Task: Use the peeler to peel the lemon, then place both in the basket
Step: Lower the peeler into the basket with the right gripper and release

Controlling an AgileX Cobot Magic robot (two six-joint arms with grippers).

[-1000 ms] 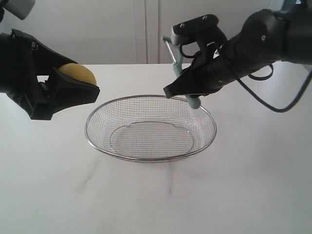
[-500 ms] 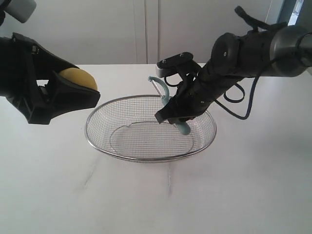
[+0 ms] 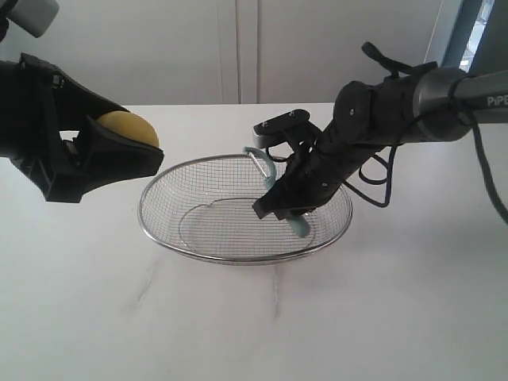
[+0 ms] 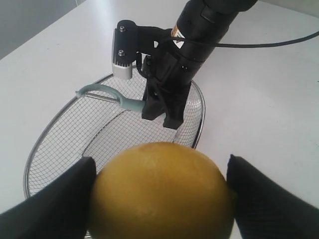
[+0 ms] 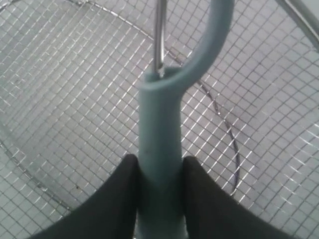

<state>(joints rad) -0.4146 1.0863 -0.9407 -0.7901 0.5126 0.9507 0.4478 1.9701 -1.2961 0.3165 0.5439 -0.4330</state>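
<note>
My left gripper (image 3: 119,147) is shut on the yellow lemon (image 3: 127,127), held in the air left of the wire-mesh basket (image 3: 159,238). In the left wrist view the lemon (image 4: 159,191) fills the gap between the black fingers (image 4: 55,204), with no sticker showing. My right gripper (image 3: 278,208) is shut on the pale teal peeler (image 3: 270,171), low inside the basket's right half. The peeler's handle end (image 3: 300,228) sits near the mesh floor. In the right wrist view the handle (image 5: 159,149) is clamped between the fingers (image 5: 209,199), above the basket mesh (image 5: 75,99).
The basket rests on a white table (image 3: 254,317) with faint grey smudges in front. A black cable (image 3: 381,171) loops from the right arm beside the basket's right rim. A pale wall stands behind the table.
The right arm has come down and leftward, carrying the peeler from above the basket's far rim into the basket. The left gripper and lemon have stayed in place.
</note>
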